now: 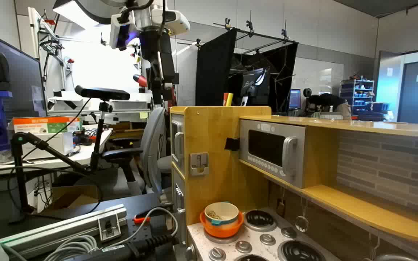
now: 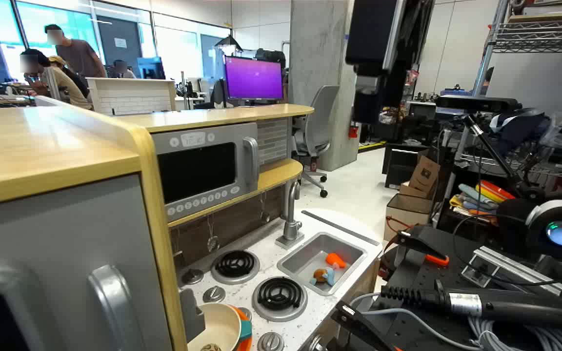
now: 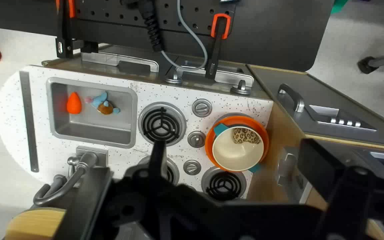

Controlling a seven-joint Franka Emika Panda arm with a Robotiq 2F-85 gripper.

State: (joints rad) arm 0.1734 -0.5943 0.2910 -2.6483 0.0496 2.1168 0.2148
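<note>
The gripper (image 3: pixel 205 159), jaws spread and empty, hangs above the play stovetop (image 3: pixel 183 153), where an orange bowl (image 3: pixel 209 146) cradles a teal-handled pot (image 3: pixel 237 160) (its wall penning a leopard-print object (image 3: pixel 245 136)).

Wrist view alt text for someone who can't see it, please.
Open fingers above a toy kitchen counter: a cream bowl holding a leopard-print object sits in an orange bowl; an orange toy and a blue-brown toy lie in the sink.

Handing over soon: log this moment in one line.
hand: open, empty | cream bowl: in orange bowl | patterned item: in cream bowl | sink: orange toy
</note>
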